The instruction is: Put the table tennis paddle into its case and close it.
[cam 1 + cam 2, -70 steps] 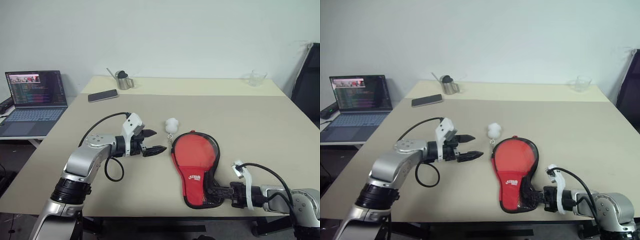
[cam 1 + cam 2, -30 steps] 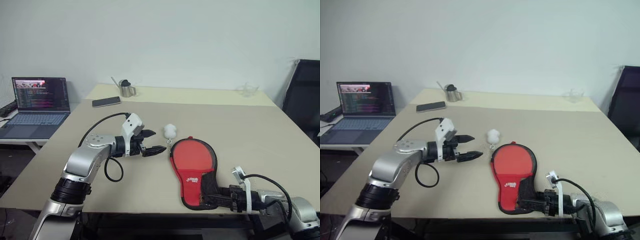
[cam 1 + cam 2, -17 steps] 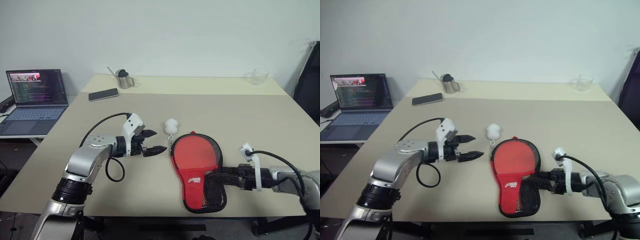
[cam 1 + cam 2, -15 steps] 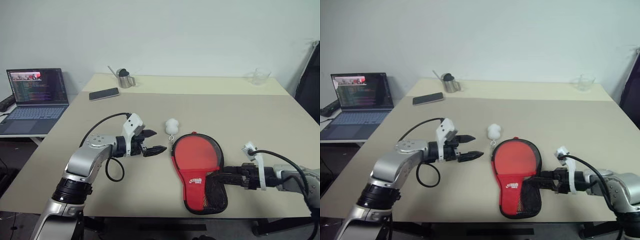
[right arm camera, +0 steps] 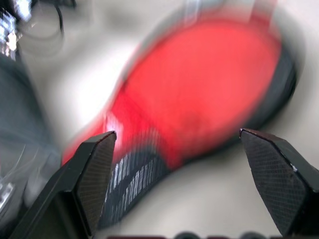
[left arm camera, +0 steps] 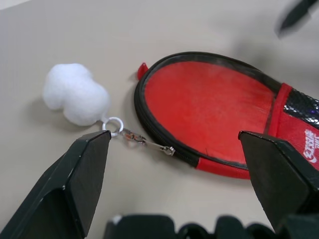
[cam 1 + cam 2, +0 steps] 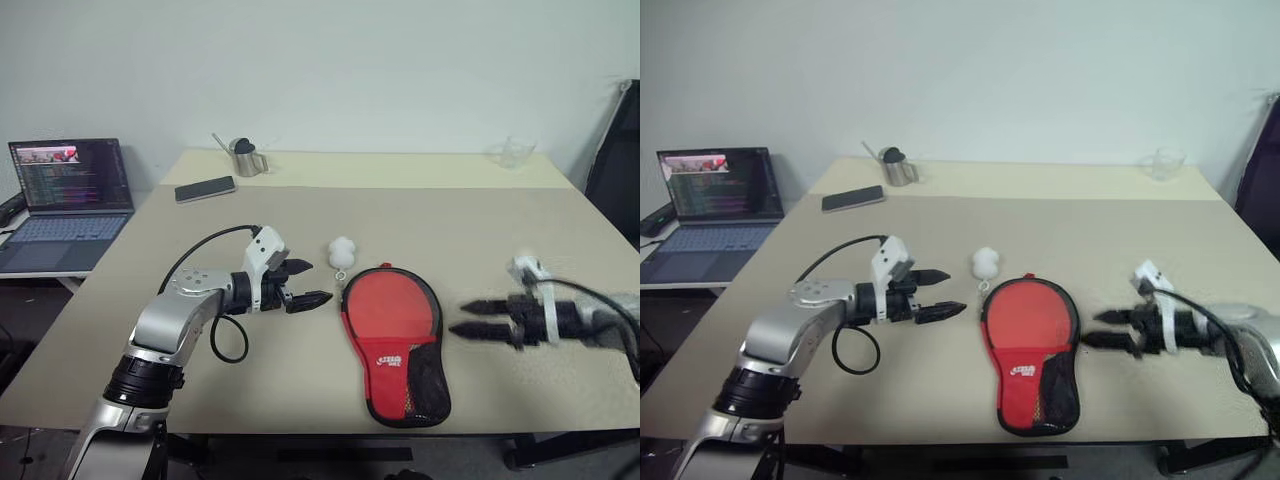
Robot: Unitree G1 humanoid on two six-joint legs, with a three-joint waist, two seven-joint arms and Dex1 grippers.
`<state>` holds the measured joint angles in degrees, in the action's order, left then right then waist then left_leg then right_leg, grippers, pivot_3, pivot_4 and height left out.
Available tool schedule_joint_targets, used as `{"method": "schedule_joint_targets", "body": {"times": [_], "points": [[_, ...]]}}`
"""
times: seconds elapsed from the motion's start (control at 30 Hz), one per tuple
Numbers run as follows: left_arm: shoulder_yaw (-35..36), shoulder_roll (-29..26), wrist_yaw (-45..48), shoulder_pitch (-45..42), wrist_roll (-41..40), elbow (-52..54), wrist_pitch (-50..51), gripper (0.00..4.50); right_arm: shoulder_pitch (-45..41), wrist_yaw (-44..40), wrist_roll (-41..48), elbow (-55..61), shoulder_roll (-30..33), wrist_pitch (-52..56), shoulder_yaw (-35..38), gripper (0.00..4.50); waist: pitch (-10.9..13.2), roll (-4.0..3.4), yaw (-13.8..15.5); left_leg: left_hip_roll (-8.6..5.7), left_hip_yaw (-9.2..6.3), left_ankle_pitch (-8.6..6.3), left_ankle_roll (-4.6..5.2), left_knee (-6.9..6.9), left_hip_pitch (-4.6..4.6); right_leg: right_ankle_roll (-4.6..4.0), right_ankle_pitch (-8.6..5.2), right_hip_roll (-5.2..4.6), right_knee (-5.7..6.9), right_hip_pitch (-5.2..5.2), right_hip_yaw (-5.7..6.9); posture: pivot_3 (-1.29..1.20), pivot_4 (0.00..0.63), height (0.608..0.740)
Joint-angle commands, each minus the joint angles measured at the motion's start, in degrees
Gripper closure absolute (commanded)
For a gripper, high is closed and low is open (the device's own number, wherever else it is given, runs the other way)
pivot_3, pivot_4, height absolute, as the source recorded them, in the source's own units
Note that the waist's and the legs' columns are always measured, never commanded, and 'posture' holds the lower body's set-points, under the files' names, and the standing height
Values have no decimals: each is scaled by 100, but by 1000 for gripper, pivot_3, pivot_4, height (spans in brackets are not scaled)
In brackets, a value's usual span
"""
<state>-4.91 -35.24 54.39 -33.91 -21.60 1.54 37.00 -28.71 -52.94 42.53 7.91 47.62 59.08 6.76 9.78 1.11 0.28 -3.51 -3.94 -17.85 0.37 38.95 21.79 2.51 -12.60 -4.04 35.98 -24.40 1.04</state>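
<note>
The red case [image 7: 396,338] lies flat on the table [image 7: 520,230], seemingly zipped with the paddle inside. Both grippers, left [image 7: 310,283] and right [image 7: 472,318], flank it with fingers spread, empty.

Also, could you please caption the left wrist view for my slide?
Open left gripper over the red case, its zip pull ringed to a white pompom.

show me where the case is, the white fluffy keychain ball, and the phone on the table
case [image 7: 392,308]: left eye view, on its red round face.
white fluffy ball [image 6: 76,94]: left wrist view, on the ball's middle.
phone [image 7: 205,189]: left eye view, on its dark screen.
</note>
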Motion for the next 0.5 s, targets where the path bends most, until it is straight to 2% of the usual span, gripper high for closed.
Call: {"method": "schedule_joint_targets", "body": {"times": [0.03,0.13,0.3,0.37,0.5], "points": [[165,-20,-31,-189,-12,24,-133,0,-542,817,219,-21,-863,-72,279,159,0,0,-10,1,-3,3,-5,-2,-2,0,0,1,2,0,2,0,150,740],[170,10,-77,-255,24,-42,-156,0,-501,1198,-83,-68,-1463,-457,146,159,0,0,10,3,-8,4,-8,-3,1,-1,0,3,0,1,7,0,150,740],[163,50,-182,-339,104,-166,-208,0,-268,1726,-1091,-179,-2344,-1629,-608,159,0,-1,16,-8,-2,4,-8,-1,11,-1,0,-3,0,-13,-2,0,150,740],[189,81,-224,-379,112,-220,-219,0,-200,1980,-1578,-469,-2668,-2191,-879,159,0,-1,-2,-7,0,5,-9,-2,10,-1,0,0,8,-20,-5,0,150,740],[196,161,-332,-441,169,-327,-273,0,-169,2406,-2050,-1289,-3320,-2939,-950,159,-1,-2,-39,-8,4,10,-17,-1,4,-1,1,1,24,-24,-12,0,150,740]]}}
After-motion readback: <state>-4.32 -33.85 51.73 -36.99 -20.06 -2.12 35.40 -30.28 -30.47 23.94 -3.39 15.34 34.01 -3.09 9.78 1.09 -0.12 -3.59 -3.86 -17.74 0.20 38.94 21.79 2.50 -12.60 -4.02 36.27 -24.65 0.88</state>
